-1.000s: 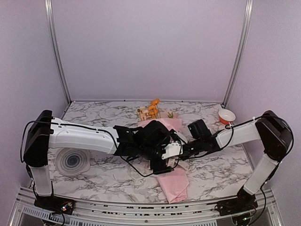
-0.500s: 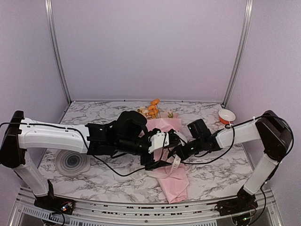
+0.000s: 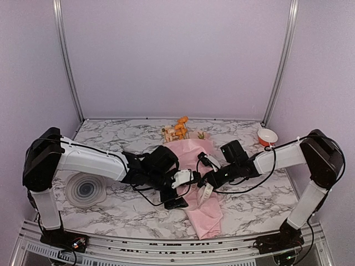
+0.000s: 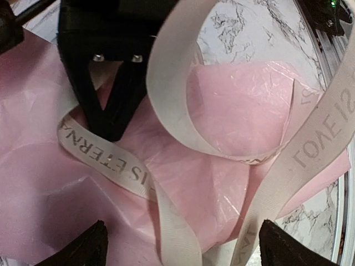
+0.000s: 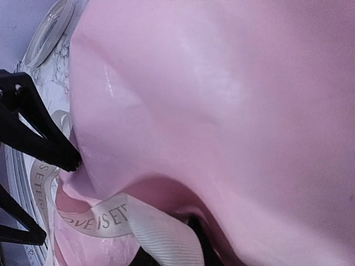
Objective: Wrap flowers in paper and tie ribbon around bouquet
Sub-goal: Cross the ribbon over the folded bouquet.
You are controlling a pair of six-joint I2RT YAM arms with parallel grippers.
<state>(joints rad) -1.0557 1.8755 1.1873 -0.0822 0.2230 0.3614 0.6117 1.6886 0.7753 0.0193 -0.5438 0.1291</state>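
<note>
Bouquet (image 3: 204,166): tip lay near desk (image 3: 252,208) edge at 6 o'clock. Left gripper (image 3: 176,198) stood wide at its 9 o'clock; right gripper (image 4: 111,126) pinched ribbon (image 4: 119,163).

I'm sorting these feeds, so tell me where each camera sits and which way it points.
Top external: above and behind the robot, facing down onto the table; both arms show, left gripper and right gripper meeting over the paper.
Left wrist: on the left arm, looking past its open fingertips at the ribbon on the paper.
Right wrist: close against the paper, its gripper shut on the ribbon at the bottom edge.
Shared: both wrist views show ribbon, paper, the other gripper.
</note>
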